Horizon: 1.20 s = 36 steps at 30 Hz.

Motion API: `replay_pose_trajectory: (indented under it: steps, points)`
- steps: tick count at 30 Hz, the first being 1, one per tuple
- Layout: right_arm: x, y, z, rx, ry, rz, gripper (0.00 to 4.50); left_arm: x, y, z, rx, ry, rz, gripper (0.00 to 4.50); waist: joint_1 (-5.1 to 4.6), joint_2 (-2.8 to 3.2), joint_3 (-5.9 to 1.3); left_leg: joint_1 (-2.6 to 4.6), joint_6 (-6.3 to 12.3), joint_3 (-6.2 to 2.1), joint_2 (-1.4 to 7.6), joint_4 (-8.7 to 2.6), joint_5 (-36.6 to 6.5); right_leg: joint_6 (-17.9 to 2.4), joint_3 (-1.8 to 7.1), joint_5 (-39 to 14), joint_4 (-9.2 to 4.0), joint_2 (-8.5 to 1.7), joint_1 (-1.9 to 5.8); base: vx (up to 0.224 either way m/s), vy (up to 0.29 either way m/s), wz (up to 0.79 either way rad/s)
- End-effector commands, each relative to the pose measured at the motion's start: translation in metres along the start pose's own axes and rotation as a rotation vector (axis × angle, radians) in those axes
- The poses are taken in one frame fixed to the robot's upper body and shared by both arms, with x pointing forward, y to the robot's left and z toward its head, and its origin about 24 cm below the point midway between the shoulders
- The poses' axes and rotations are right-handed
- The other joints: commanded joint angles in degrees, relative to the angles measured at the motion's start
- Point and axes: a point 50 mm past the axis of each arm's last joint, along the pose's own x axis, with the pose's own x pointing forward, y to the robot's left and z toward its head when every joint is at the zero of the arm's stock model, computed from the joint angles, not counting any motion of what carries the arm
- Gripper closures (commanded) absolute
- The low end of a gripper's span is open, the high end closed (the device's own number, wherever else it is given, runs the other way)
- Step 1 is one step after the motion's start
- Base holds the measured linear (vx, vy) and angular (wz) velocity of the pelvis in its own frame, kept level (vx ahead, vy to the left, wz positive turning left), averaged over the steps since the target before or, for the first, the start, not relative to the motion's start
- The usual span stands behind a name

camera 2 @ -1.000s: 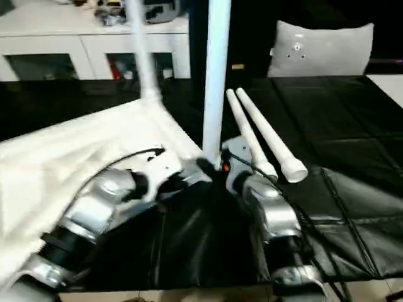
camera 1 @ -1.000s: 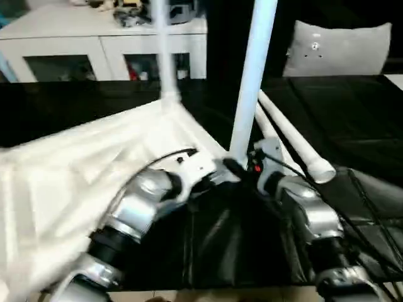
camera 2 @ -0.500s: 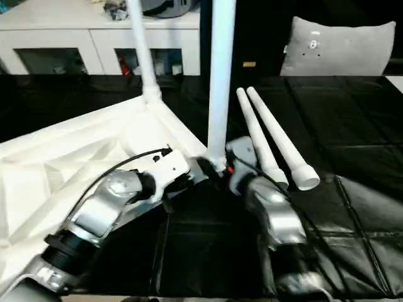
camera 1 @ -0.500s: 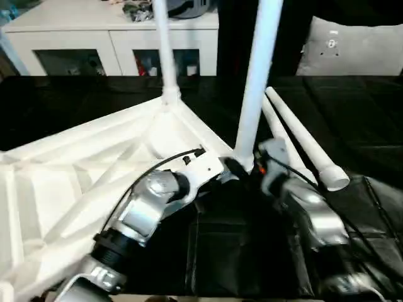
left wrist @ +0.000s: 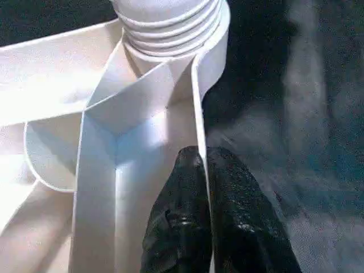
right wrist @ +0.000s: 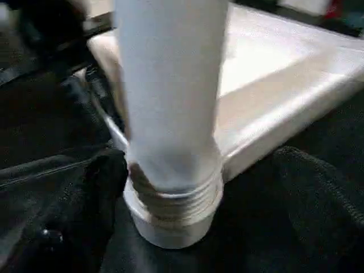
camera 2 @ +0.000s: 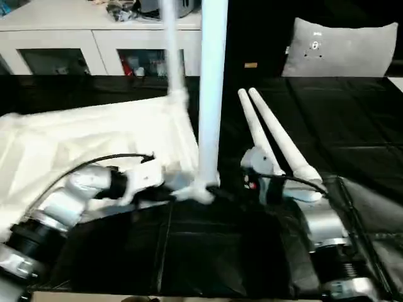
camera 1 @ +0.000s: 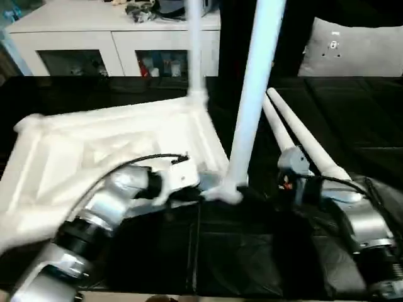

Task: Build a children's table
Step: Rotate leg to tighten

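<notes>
The white tabletop (camera 1: 107, 151) lies underside-up on a black quilted surface (camera 1: 352, 119), filling the nine o'clock half of the head view. Two legs stand in its corner sockets (camera 1: 252, 100); two more lie loose at three o'clock (camera 1: 302, 141). The left gripper (left wrist: 206, 170) pinches the tabletop's rim beside the near socket. The right gripper (right wrist: 199, 176) stands open around the near leg. At twelve o'clock stand a white cabinet (camera 1: 113, 44) and a grey cushion (camera 1: 352, 50).

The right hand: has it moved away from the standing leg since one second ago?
No. The right hand was at the standing leg; now it is still there, open around the leg.
</notes>
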Motion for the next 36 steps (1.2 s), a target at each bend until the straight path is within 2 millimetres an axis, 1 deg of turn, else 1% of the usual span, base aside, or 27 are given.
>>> replay_pose_trajectory:
  steps: [1,2,3,4,5,6,7,8,11,12,13,15,17,19,23,25,26,31,32,34,35,36]
  points:
    - [0.005,0.001,0.006,-0.035,-0.006,0.058,0.13,0.004,-0.008,-0.009,0.053,0.075,-0.119,4.50,0.10,-0.49,-3.84,0.64,4.56,-0.77,3.03,-3.91,-12.93,-13.88,2.40,-12.47,-3.91,-3.31,2.71,0.000,0.000,0.00]
    - [0.005,0.001,0.006,-0.035,-0.006,0.058,0.13,0.004,-0.008,-0.009,0.053,0.075,-0.119,4.50,0.09,-0.50,-3.81,0.67,4.25,-0.77,3.08,-3.99,-13.24,-13.76,2.44,-12.88,-3.92,-3.35,2.72,0.000,0.000,0.00]
    - [0.008,0.001,0.006,-0.034,0.000,0.086,0.13,0.001,-0.009,-0.011,0.073,0.084,-0.160,4.50,0.16,-0.63,-3.80,0.69,3.83,-0.77,3.03,-3.97,-13.64,-13.77,2.45,-13.59,-3.97,-3.46,2.74,0.000,0.000,0.00]
    - [0.010,0.002,0.005,-0.028,0.002,0.109,0.29,0.000,-0.009,-0.011,0.080,0.084,-0.177,4.50,0.10,-0.60,-3.78,0.63,3.54,-0.81,3.07,-4.08,-13.73,-13.75,2.45,-13.83,-3.91,-3.47,2.85,0.000,0.000,0.00]
    - [0.010,0.002,0.005,-0.028,0.002,0.109,0.29,0.000,-0.009,-0.011,0.080,0.084,-0.177,4.50,0.13,-0.62,-3.83,0.72,3.28,-0.78,3.14,-4.07,-13.67,-13.83,2.50,-13.73,-3.87,-3.48,2.79,0.000,0.000,0.00]
    - [0.014,0.005,0.004,-0.014,0.009,0.151,0.38,0.000,-0.009,-0.010,0.093,0.079,-0.206,4.50,0.17,-0.69,-3.79,0.74,3.27,-0.73,3.06,-4.05,-13.77,-13.79,2.49,-13.95,-3.93,-3.42,2.76,0.000,0.000,0.00]
    - [0.016,0.007,0.004,-0.007,0.010,0.168,0.38,0.000,-0.009,-0.010,0.097,0.074,-0.216,4.50,0.13,-0.75,-3.82,0.69,3.28,-0.73,3.05,-4.05,-13.63,-13.79,2.49,-13.89,-3.88,-3.42,2.85,0.000,0.000,0.00]
    - [0.016,0.007,0.004,-0.006,0.010,0.170,0.59,0.000,-0.009,-0.010,0.098,0.073,-0.217,4.50,0.20,-0.70,-3.86,0.63,3.27,-0.77,3.15,-4.07,-13.06,-13.89,2.55,-13.22,-3.73,-3.52,2.89,0.000,0.000,0.00]
    - [0.018,0.010,0.003,0.003,0.019,0.208,0.80,0.000,-0.008,-0.007,0.108,0.055,-0.247,4.50,0.36,-0.59,-3.95,0.70,3.42,-0.72,3.18,-3.97,-12.32,-14.32,2.53,-11.94,-3.60,-3.46,2.83,0.000,0.000,0.00]
    - [0.020,0.010,0.003,0.002,0.021,0.211,1.00,0.000,-0.008,-0.007,0.112,0.051,-0.255,4.50,0.42,-0.62,-3.96,0.68,3.45,-0.71,3.18,-3.96,-12.26,-14.38,2.53,-11.79,-3.59,-3.48,2.87,0.000,0.000,0.00]
    - [0.020,0.010,0.003,0.000,0.022,0.213,1.00,0.000,-0.008,-0.007,0.115,0.048,-0.260,4.50,0.47,-0.59,-3.95,0.69,3.44,-0.71,3.16,-3.96,-12.36,-14.40,2.51,-11.90,-3.60,-3.48,2.84,0.000,0.000,0.00]
    - [0.022,0.010,0.003,0.000,0.020,0.217,1.23,0.001,-0.008,-0.007,0.119,0.045,-0.265,4.50,0.57,-0.67,-3.94,0.73,3.13,-0.72,3.17,-4.02,-12.78,-14.24,2.54,-12.67,-3.65,-3.52,2.86,0.000,0.000,0.00]
    - [0.024,0.011,0.003,0.003,0.017,0.231,1.27,0.001,-0.008,-0.007,0.122,0.040,-0.272,4.50,0.58,-0.68,-3.93,0.65,3.08,-0.73,3.13,-4.01,-12.66,-14.14,2.52,-12.93,-3.65,-3.54,2.91,0.000,0.000,0.00]
    - [0.025,0.011,0.003,0.008,0.017,0.239,1.57,0.001,-0.008,-0.007,0.121,0.038,-0.276,4.50,0.67,-0.74,-3.95,0.66,3.01,-0.73,3.13,-3.98,-12.69,-14.06,2.52,-13.26,-3.68,-3.61,2.91,0.000,0.000,0.00]
    - [0.027,0.013,0.003,0.018,0.014,0.254,1.68,0.000,-0.008,-0.008,0.118,0.036,-0.276,4.50,0.68,-0.82,-3.89,0.65,2.97,-0.76,3.20,-4.07,-12.62,-13.89,2.52,-13.61,-3.65,-3.56,2.90,0.000,0.000,0.00]
    - [0.027,0.014,0.002,0.019,0.014,0.258,1.84,0.000,-0.008,-0.008,0.111,0.035,-0.272,4.50,0.69,-0.79,-3.93,0.70,3.00,-0.73,3.20,-4.04,-12.42,-13.96,2.54,-13.29,-3.63,-3.56,2.87,0.000,0.000,0.00]
    - [0.027,0.014,0.002,0.019,0.014,0.259,1.84,0.000,-0.008,-0.009,0.108,0.034,-0.270,4.50,0.68,-0.81,-3.94,0.66,3.02,-0.71,3.18,-4.01,-12.34,-14.02,2.54,-13.10,-3.61,-3.55,2.89,0.000,0.000,0.00]
    - [0.028,0.020,-0.001,0.078,0.000,0.248,1.88,-0.001,-0.007,-0.010,0.047,0.011,-0.196,4.50,0.74,-0.87,-3.87,0.65,3.06,-0.72,3.23,-4.07,-12.10,-13.72,2.58,-13.73,-3.66,-3.55,2.90,0.000,0.000,0.00]
    - [0.030,0.022,-0.002,0.104,-0.002,0.227,1.88,0.000,-0.005,-0.009,0.014,0.006,-0.149,4.50,0.61,-0.83,-3.86,0.71,2.79,-0.71,3.28,-4.17,-12.30,-13.72,2.58,-14.01,-3.59,-3.52,2.90,0.000,0.000,0.00]
    - [0.032,0.023,-0.002,0.121,-0.003,0.213,1.89,0.001,-0.004,-0.008,-0.009,0.003,-0.118,4.50,0.64,-0.82,-3.60,0.81,2.41,-0.74,3.23,-4.29,-13.85,-13.14,2.57,-16.77,-3.99,-3.56,2.74,0.000,0.000,0.00]
    - [0.038,0.024,-0.004,0.135,0.006,0.152,1.89,0.004,-0.003,-0.005,-0.050,-0.010,-0.061,4.50,0.60,-0.83,-3.53,0.95,1.93,-0.80,3.22,-4.37,-15.10,-12.46,2.61,-19.28,-4.25,-3.68,2.65,0.000,0.000,0.00]
    - [0.043,0.024,-0.006,0.144,0.014,0.101,1.89,0.006,-0.001,-0.002,-0.081,-0.023,-0.013,4.50,0.24,-0.72,-3.16,0.80,1.01,-0.91,3.24,-4.71,-16.08,-11.98,2.64,-21.05,-4.33,-3.61,2.54,0.000,0.000,0.00]
